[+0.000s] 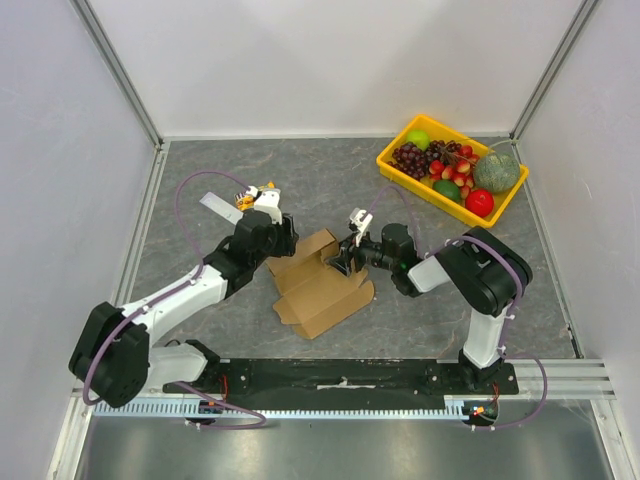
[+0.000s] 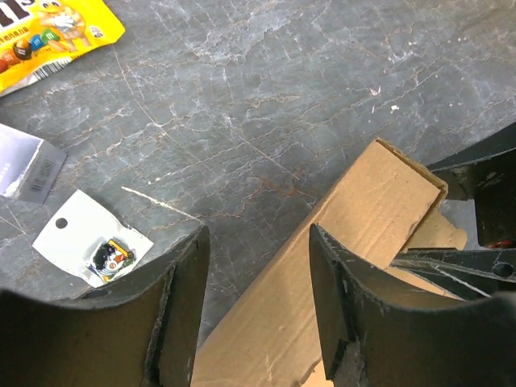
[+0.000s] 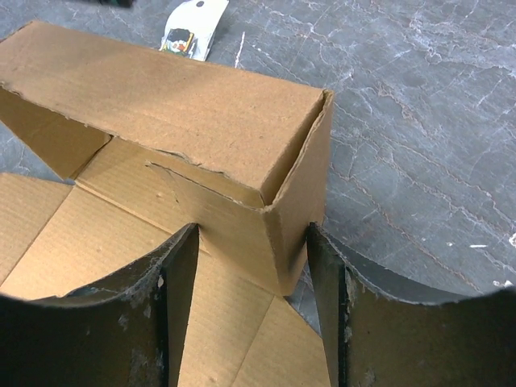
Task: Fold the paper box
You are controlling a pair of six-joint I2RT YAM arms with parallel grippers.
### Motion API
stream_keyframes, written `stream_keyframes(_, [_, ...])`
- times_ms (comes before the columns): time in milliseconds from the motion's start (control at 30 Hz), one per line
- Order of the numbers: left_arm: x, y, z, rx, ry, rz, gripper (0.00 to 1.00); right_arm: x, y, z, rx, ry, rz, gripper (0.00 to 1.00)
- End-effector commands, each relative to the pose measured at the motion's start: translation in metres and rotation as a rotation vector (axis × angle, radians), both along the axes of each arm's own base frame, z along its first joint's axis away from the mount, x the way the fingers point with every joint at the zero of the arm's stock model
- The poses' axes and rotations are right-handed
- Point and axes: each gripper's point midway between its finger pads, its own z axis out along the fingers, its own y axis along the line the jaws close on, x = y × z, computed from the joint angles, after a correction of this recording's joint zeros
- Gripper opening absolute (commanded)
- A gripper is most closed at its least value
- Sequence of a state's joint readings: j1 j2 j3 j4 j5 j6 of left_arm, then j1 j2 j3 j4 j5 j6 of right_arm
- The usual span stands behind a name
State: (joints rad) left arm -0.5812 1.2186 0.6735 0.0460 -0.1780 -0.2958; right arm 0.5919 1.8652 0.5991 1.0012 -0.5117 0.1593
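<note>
Two claws, both slack, nothing clamped. Box (image 1: 320, 285) sits mid-tabletop (image 1: 300, 180), half folded: brown corrugated cardboard with ragged edges, one wall upright, flaps lying flat on grey marbled stone. Right claw (image 3: 251, 234) straddles its upright corner from 1 o'clock. Left claw (image 2: 256, 242) gapes at 11 o'clock, one finger over the cardboard. Only the right arm reaches in low.

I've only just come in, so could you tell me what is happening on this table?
The robot is folding a brown paper box mid-table. It is partly formed: one long wall stands up, other flaps lie flat. The right gripper is open astride a raised corner; the left gripper is open at the box's other end.
</note>
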Motion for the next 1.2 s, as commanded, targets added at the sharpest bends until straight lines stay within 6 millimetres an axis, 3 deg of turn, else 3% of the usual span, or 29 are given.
stream_keyframes(0, [0.002, -0.010, -0.006, -0.030, 0.015, -0.037, 0.59, 0.010, 0.013, 0.021, 0.043, -0.093, 0.036, 0.64])
stream_keyframes(367, [0.000, -0.022, -0.019, -0.029, 0.051, -0.102, 0.58, 0.015, 0.020, 0.015, 0.048, -0.087, 0.050, 0.63])
stream_keyframes(1167, [-0.012, -0.041, -0.020, -0.097, 0.089, -0.203, 0.57, 0.027, 0.037, 0.023, 0.163, -0.132, -0.064, 0.51])
